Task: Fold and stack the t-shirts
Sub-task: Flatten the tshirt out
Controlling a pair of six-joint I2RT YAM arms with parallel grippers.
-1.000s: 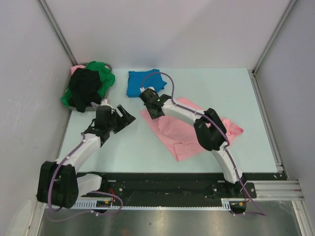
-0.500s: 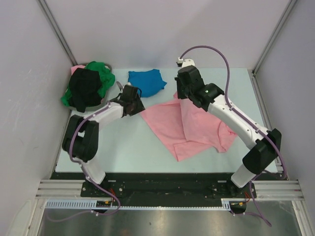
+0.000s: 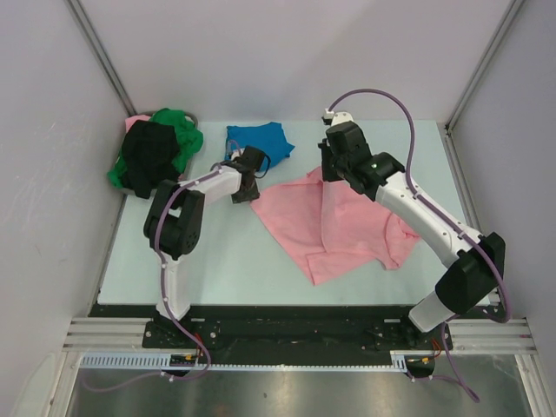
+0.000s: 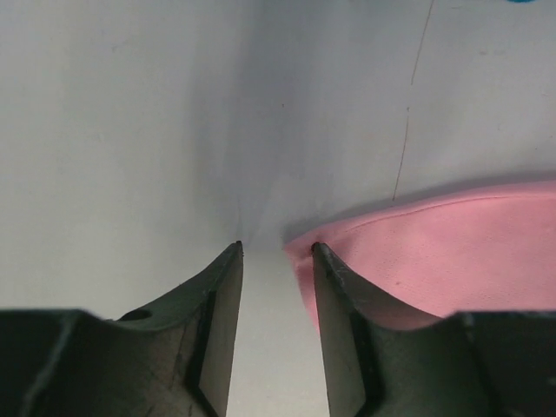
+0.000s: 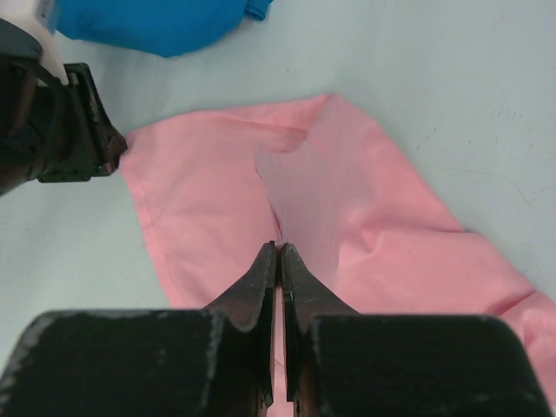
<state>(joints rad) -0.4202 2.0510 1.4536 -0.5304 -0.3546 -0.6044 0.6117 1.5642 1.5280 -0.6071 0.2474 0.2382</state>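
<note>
Top external view takes in the whole pale tabletop (image 3: 174,252). The biggest thing on it is the pink t-shirt (image 3: 356,234), spread mostly flat under and to the near side of the right hand (image 5: 278,248). That hand is pinched fully closed on a raised ridge of the pink cloth. The right wrist view shows the ridge running right up into the fingertips, which is hard to make out from above. The green t-shirt (image 3: 184,130) and black t-shirt (image 3: 149,155) are heaped together well off to the left of the left hand (image 4: 276,252), with the blue t-shirt (image 3: 258,142) bunched just beyond it. Left hand is only open a narrow gap and isn't gripping anything. The left wrist view shows the pink t-shirt's corner right up against one finger.
</note>
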